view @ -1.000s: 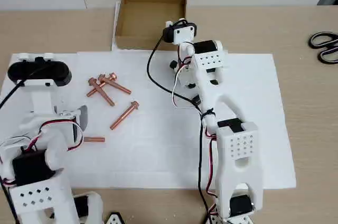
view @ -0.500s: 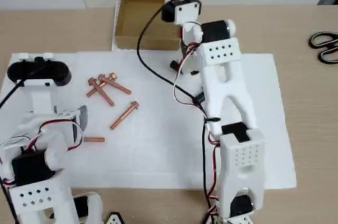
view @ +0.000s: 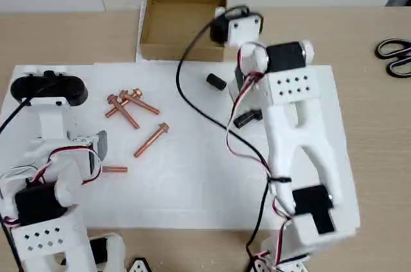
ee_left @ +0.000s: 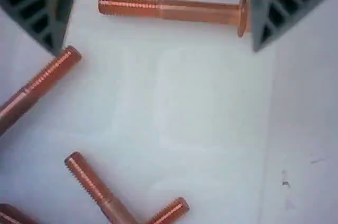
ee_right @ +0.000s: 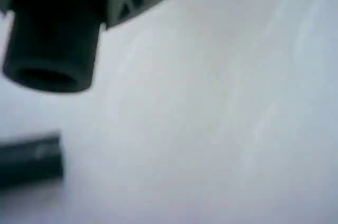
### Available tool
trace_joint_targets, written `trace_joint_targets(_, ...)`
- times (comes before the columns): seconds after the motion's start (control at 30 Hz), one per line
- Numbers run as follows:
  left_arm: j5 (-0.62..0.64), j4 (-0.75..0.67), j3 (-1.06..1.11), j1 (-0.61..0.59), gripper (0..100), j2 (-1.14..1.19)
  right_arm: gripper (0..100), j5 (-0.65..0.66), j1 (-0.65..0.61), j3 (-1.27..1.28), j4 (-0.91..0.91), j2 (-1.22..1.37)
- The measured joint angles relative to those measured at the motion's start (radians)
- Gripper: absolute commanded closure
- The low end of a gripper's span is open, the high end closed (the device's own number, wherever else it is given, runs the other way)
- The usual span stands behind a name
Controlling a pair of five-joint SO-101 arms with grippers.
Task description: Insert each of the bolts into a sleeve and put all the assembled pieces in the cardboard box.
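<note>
Right gripper [ee_right: 100, 12]: pinching 1 black sleeve [ee_right: 53, 55] above the white sheet [ee_right: 222, 129].
Left gripper [ee_left: 158, 34]: spread wide, 1 bolt [ee_left: 169, 8] lying between its tips.
Cardboard box [view: 176, 51]: at the sheet's far edge.

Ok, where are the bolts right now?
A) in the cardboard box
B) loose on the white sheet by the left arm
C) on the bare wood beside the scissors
B: the bolts lie scattered on the white sheet, right by the left gripper.
</note>
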Motion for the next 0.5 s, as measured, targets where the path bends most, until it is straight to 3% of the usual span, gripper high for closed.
trace_joint_targets(0.27,0.0,0.0,0.0,0.0,78,0.0,97.0,0.109,-0.002,0.293,-0.02,-0.028)
trace_joint_targets(0.5,0.0,0.0,0.0,0.0,78,0.0,97.0,0.133,-0.002,0.503,-0.175,-0.028)
